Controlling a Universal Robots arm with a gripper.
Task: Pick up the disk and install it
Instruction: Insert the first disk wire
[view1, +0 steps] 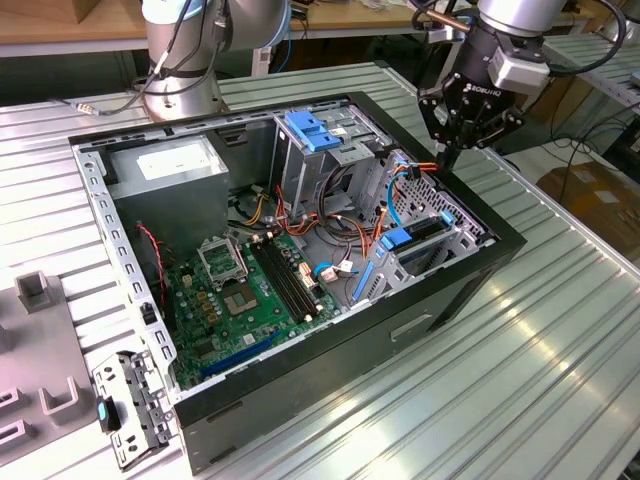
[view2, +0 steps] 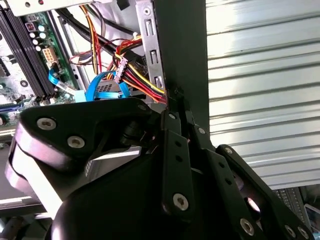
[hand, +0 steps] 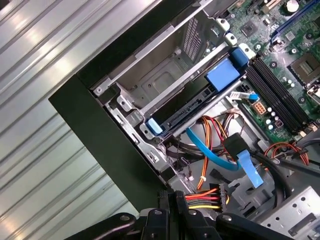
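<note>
The disk (hand: 186, 113) lies in the lower slot of the metal drive cage (hand: 165, 75) at the corner of the open computer case (view1: 470, 275). Its dark connector edge shows between blue carrier parts (view1: 410, 240). My gripper (view1: 450, 160) hangs over the case's rim, at the exterior view's right of the cage. Its black fingers (view2: 172, 130) are nearly closed, with power cables between them. Their tips (hand: 172, 197) grip a bundle of red, yellow and black power cables (view2: 145, 82). A blue data cable (hand: 212, 155) hangs loose near the disk's connector.
Inside the case are a green motherboard (view1: 250, 290), a grey power-supply box (view1: 175, 165) and an upper cage with a light-blue latch plate (view1: 318, 130). Grey fixtures (view1: 40, 290) and a metal bracket (view1: 125, 405) lie at the exterior view's left. The arm's base (view1: 185, 60) stands behind.
</note>
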